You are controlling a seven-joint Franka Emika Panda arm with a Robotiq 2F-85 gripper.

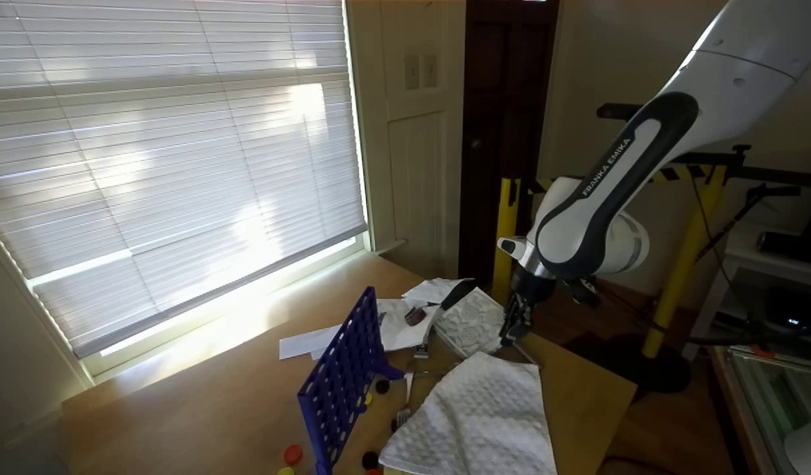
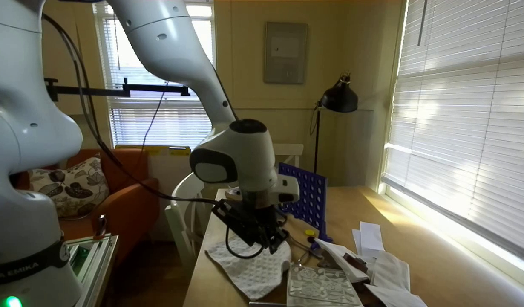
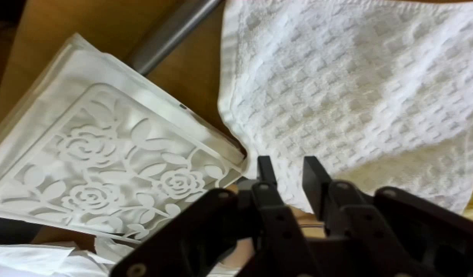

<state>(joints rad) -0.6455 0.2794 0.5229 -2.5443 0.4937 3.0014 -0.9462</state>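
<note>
My gripper stands open partway, its two dark fingers parallel with a gap between them and nothing held. Beyond the fingertips lies a white waffle-textured towel, spread on the wooden table and showing through the gap. To the left in the wrist view is a napkin holder with a white rose cut-out cover over white napkins. In an exterior view the gripper hangs close above where the towel and the holder meet. Contact with either cannot be made out.
A blue upright game grid stands beside the towel. Around it lie loose discs, among them a red disc, and a fork. White papers and a black handle lie by the holder. A grey rod lies beside it.
</note>
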